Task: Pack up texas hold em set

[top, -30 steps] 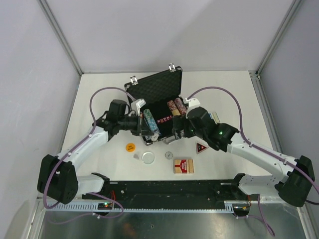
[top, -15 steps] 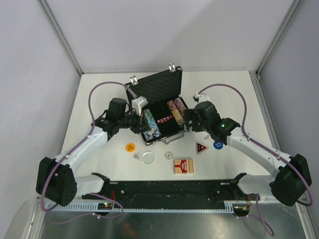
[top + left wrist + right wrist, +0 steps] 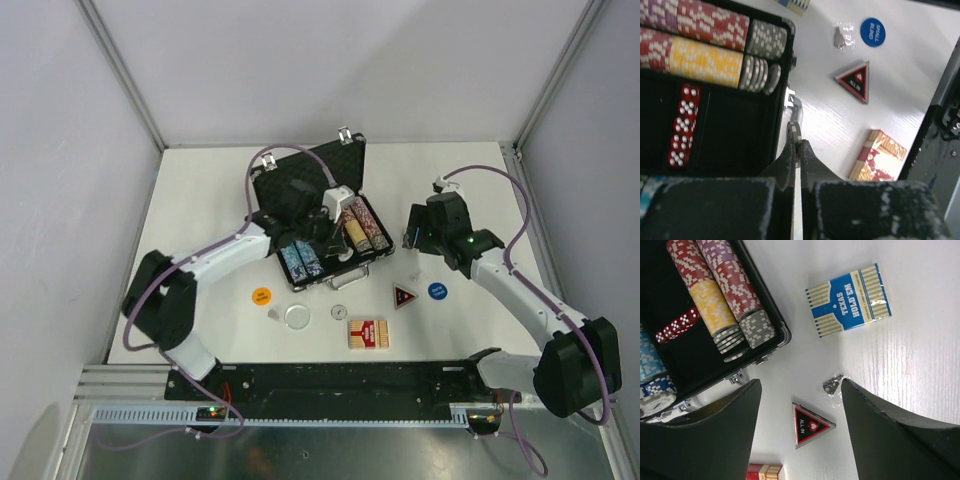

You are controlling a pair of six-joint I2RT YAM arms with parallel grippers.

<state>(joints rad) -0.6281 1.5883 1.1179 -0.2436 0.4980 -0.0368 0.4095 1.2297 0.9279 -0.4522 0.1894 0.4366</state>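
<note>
The black case [image 3: 312, 176] lies open, lid leaning back, with rows of poker chips [image 3: 362, 226] and red dice [image 3: 682, 125] inside. My left gripper [image 3: 337, 232] hangs over the case's front right part. In the left wrist view it [image 3: 797, 142] is shut on a grey poker chip [image 3: 796, 134] above the case's front wall [image 3: 781, 100]. My right gripper [image 3: 413, 238] is open to the right of the case, holding nothing. Between its fingers [image 3: 800, 385] I see the red triangle [image 3: 810, 425] and a small bag of keys [image 3: 832, 385] on the table. A blue card deck [image 3: 847, 300] lies beyond.
On the white table in front of the case lie an orange button [image 3: 260, 296], a clear round disc [image 3: 297, 317], the red triangle [image 3: 404, 296], a blue button [image 3: 437, 291] and a red card deck [image 3: 368, 333]. Walls close in on three sides.
My left arm has swung right, from the case's left side to over its middle. My right gripper has pulled back to the right, away from the case, its jaws narrowing, uncovering the blue button.
</note>
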